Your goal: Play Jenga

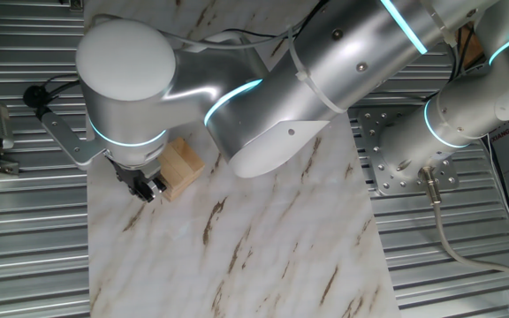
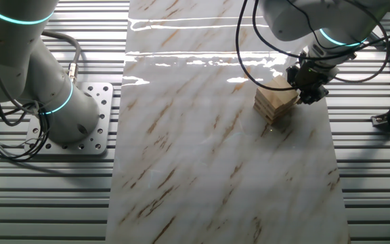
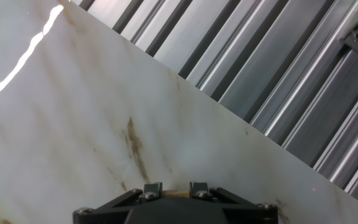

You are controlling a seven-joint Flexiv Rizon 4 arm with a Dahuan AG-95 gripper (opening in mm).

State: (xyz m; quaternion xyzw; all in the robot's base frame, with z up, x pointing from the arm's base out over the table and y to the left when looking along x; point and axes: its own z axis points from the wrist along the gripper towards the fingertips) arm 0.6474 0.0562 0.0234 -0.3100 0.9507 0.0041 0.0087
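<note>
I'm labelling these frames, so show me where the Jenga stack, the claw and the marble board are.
Jenga stack (image 2: 276, 103): the other fixed view, top layer of blocks.
claw (image 1: 149, 188): one fixed view, between its black fingertips.
marble board (image 2: 208, 183): the other fixed view, bare veined surface.

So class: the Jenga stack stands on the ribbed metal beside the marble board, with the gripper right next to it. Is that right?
Not quite. The Jenga stack stands on the marble board itself, near its edge, not on the ribbed metal. The other fixed view shows this best. The gripper is indeed right next to it.
</note>
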